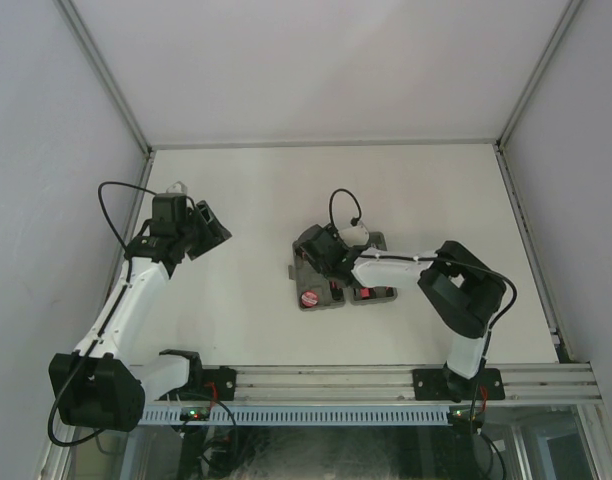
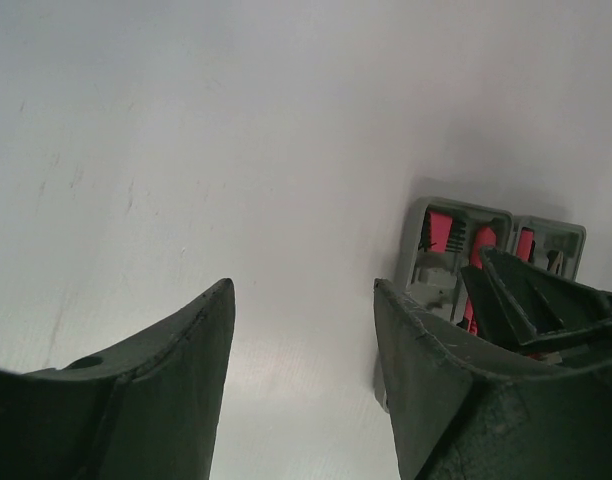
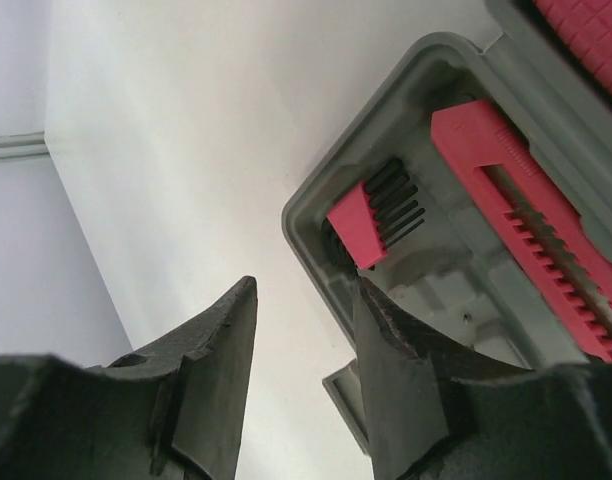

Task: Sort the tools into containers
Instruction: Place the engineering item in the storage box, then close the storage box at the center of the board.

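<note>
Well: red tools [image 3: 526,200] inside case [image 3: 298,218] (grey)

Grey tool case [image 3: 446,250], red-black hex key set [image 3: 358,228].

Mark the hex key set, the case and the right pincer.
hex key set [image 3: 358,228], right wrist view, red holder.
case [image 3: 298,222], right wrist view, grey corner rim.
right pincer [image 3: 306,288], right wrist view, midway between fingertips.

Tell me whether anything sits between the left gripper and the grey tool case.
Nothing lies on the table between the left gripper and the tool case; that stretch is bare. The right gripper, though, hangs over the case's left half with its jaws apart, so it crowds that side.
</note>
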Robot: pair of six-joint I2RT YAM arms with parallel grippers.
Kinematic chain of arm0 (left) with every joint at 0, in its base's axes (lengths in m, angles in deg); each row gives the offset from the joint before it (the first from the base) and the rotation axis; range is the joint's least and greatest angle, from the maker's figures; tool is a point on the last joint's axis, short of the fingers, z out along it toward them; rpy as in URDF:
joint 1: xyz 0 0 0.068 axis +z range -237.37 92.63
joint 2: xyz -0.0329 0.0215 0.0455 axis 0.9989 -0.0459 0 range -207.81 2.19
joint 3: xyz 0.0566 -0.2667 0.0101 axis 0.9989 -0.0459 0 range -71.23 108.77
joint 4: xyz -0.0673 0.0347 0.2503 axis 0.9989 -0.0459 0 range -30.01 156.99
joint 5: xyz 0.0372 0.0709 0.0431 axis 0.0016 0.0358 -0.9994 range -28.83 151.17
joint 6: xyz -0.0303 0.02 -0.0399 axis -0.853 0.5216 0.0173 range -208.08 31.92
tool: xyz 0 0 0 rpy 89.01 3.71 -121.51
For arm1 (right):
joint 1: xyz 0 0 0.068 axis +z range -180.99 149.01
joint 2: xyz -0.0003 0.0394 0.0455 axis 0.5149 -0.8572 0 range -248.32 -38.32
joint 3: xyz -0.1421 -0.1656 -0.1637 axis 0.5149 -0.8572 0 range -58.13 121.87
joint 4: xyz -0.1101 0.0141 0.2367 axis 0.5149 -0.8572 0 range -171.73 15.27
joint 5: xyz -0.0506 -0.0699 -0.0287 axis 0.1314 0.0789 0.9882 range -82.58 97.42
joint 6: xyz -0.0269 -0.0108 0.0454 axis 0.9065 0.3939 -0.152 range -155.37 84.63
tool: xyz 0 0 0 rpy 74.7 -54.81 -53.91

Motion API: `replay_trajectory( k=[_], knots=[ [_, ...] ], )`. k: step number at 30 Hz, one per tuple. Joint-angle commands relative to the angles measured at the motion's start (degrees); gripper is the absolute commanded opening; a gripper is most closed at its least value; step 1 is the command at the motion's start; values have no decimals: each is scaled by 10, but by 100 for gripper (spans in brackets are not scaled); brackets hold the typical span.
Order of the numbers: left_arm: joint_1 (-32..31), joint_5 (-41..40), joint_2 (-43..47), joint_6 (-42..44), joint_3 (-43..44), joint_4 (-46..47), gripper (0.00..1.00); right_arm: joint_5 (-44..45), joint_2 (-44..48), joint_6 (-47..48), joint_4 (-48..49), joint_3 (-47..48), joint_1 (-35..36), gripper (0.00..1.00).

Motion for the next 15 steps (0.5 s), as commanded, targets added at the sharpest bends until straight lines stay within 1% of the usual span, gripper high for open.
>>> replay_trajectory(
  k=[1,4,6,12,15],
  knots=[
    [5,7,16,5,-3,7,62,24,59,45,-18,-16,4,43],
    [5,6,16,8,-1,7,63,32,85,89,-19,-28,2,43],
    [5,3,16,12,-1,7,65,33,104,124,-2,-43,-2,43],
    [6,-12,16,18,2,7,74,3,146,236,11,-58,-31,43],
    [6,-21,19,23,6,7,77,5,167,306,6,-58,-42,44]
  ],
)
